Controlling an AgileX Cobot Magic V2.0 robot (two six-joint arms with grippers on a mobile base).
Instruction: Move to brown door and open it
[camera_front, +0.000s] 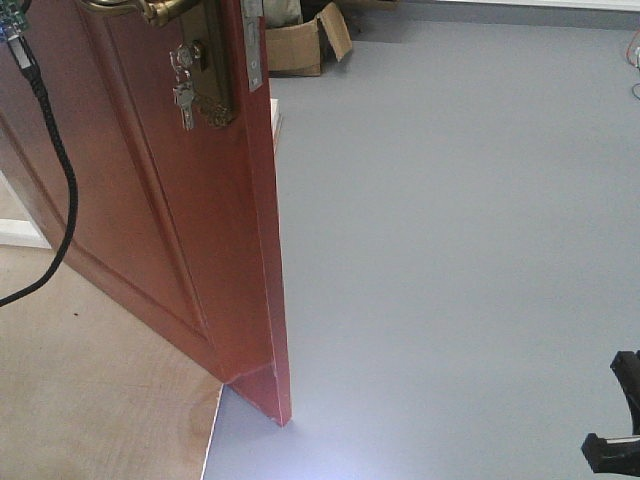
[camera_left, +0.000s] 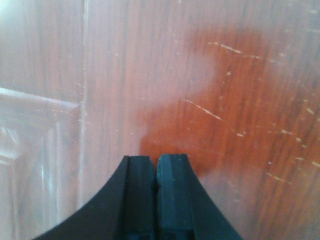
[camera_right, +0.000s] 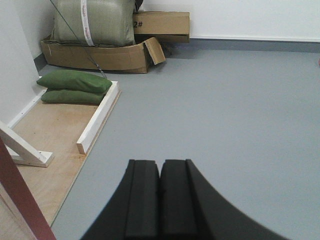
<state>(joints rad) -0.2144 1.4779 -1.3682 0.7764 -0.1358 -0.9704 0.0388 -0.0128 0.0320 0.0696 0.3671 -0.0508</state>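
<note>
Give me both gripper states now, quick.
Left gripper: closed, holding nothing, facing the brown door.
Right gripper: closed, holding nothing, above grey floor.

2 green cushions (camera_right: 74, 85) stacked on plywood (camera_right: 57, 132); cardboard boxes (camera_right: 95, 56) behind.

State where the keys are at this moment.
In the front-facing view, the keys hang upper left on the brown door, just below the brass handle.

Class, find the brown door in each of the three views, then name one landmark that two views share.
Front: the door fills the left, its edge reaching bottom centre.
Left wrist: the door fills the frame.
Right wrist: only a sliver of the door, bottom left.
Shared: the cardboard box, front and right wrist.
</note>
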